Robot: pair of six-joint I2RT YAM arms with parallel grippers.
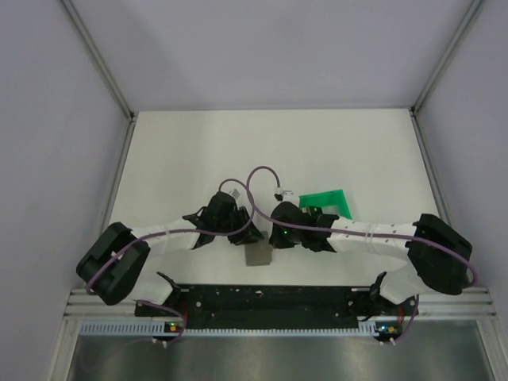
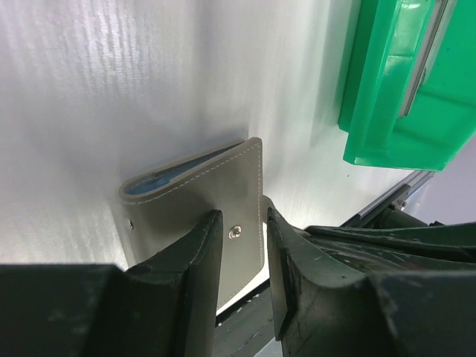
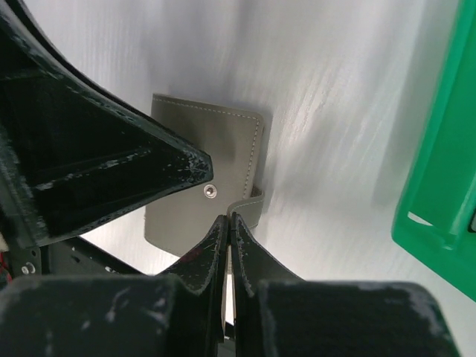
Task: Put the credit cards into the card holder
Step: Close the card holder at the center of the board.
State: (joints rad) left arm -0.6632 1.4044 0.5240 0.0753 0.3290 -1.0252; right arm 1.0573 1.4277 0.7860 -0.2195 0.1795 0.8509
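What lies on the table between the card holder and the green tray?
Nothing: the left wrist view shows only bare white table between the card holder and the green tray.

Matt grey stitched leather-like card holder [image 2: 216, 186], glossy green plastic tray [image 2: 401, 111], smooth white faintly ribbed table [image 2: 111, 89]

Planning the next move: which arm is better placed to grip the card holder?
Left, probably: the left gripper stands open over the card holder, while the right gripper is shut, tips beside the strap.
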